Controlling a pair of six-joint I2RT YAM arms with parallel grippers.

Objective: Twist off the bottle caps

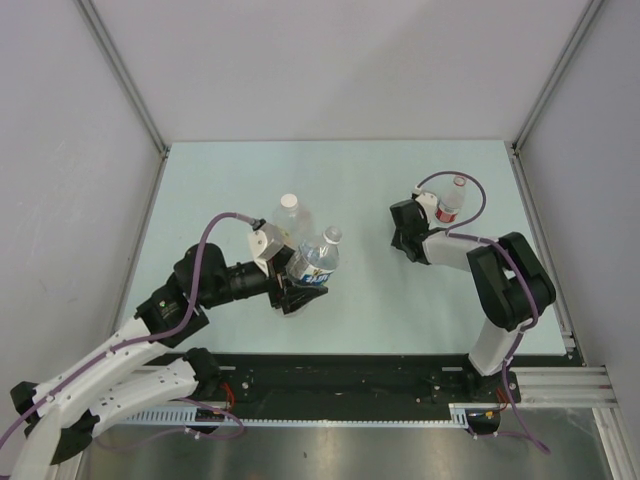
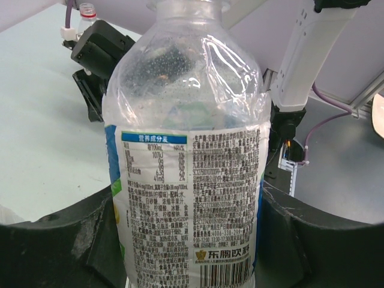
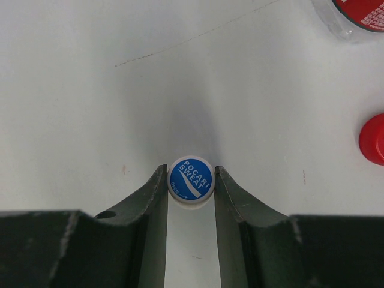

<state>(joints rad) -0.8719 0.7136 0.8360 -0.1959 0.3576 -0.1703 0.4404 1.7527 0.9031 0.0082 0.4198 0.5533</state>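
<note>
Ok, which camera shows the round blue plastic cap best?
Right wrist: the round blue plastic cap sits centred in the right hand, logo readable. Top external hides it under that hand; left wrist doesn't show it.

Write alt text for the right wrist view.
The right pincer clamps a small round blue-and-white plastic cap printed POCARI SWEAT, over the pale table. A round red plastic cap lies apart at the right edge.

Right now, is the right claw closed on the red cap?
No, the right claw is closed on the blue cap; the red cap lies apart, off to its side.
</note>
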